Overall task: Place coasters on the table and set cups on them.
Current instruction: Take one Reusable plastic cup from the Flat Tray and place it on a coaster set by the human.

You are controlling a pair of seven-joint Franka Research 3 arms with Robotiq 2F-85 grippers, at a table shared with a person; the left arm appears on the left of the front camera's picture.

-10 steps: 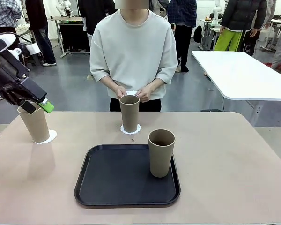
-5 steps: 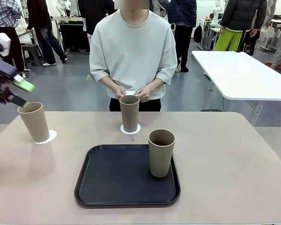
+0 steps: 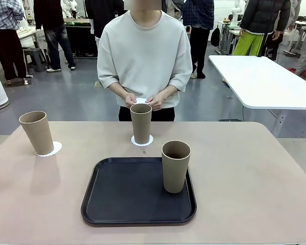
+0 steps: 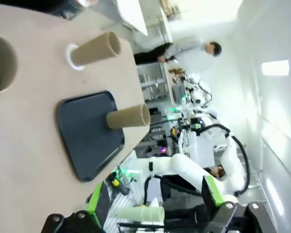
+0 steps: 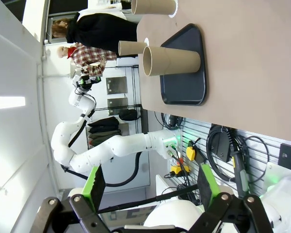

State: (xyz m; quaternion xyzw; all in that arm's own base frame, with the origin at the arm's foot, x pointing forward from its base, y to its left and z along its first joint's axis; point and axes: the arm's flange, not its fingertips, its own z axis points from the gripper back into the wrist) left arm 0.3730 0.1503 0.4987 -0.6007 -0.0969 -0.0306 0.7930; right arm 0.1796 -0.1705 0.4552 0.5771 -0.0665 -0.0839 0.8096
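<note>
The left gripper [image 4: 153, 209] and right gripper [image 5: 150, 194] are held away from the worktop [image 3: 245, 173], fingers spread wide, holding nothing. One tall brown cup [image 3: 36, 132] stands on a lacy white coaster [image 3: 54, 149] by the left edge. A second cup [image 3: 141, 123] stands on its own coaster [image 3: 149, 140] by the far edge. The third cup [image 3: 175, 166] stands on the black tray [image 3: 127, 199] by the near edge, with bare worktop to its right

Black tray [image 3: 122, 196]; white table [image 3: 265, 81], seemingly apart, beyond
</note>
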